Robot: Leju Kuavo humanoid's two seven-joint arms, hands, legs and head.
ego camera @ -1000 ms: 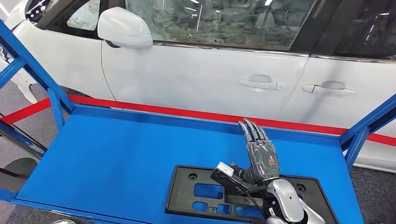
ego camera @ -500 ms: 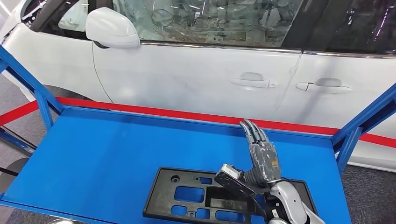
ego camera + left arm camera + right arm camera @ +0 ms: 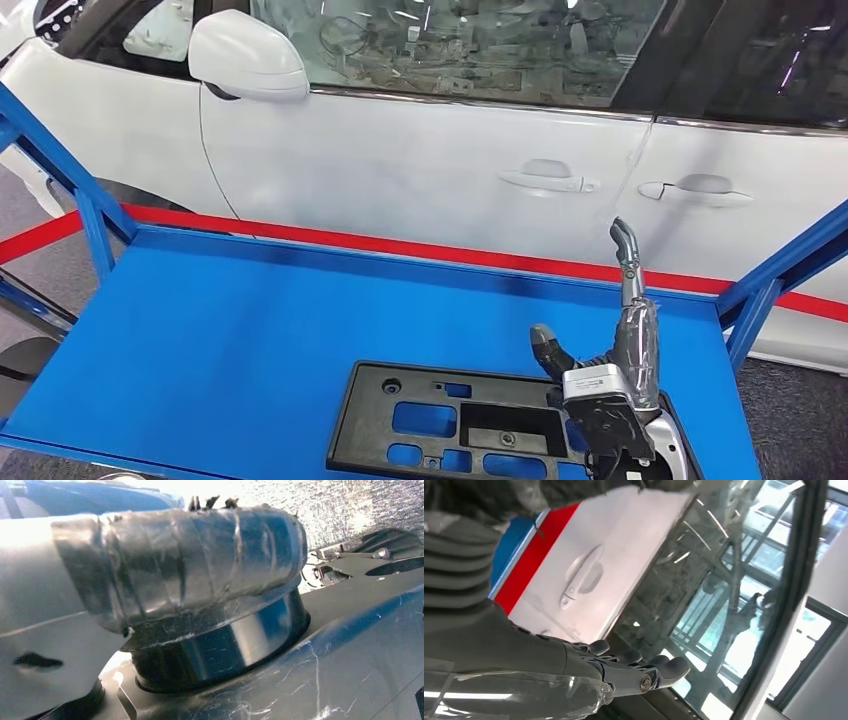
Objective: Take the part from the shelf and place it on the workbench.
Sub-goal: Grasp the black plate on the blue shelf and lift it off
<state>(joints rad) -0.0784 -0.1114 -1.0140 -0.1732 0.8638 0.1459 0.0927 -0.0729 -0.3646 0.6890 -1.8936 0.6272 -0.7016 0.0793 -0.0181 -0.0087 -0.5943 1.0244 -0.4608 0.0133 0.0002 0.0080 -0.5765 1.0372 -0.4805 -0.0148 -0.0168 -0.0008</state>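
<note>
A black part (image 3: 470,425) is seen lying flat at the near edge of the blue shelf (image 3: 250,320). Above its right end the right hand (image 3: 630,340) is raised edge-on, fingers apart, holding nothing. It is best lowered onto the rim before closing; a white car (image 3: 420,170) stands beyond.

black part (image 3: 440,425), blue shelf (image 3: 250,320) (red-striped), white car (image 3: 420,170)

Looked matt black plastic, the part (image 3: 470,425), lying on the smooth painted blue metal of the shelf (image 3: 250,330). Above the part, showed dark jointed fingers and a clear glossy film wrap over grey, the right hand (image 3: 625,330). Behind the shelf, gleamed glossy white paint on the car door (image 3: 420,170), with reflective glass above it. Seemed crinkled shiny tape, the left wrist wrapping (image 3: 180,565).
</note>
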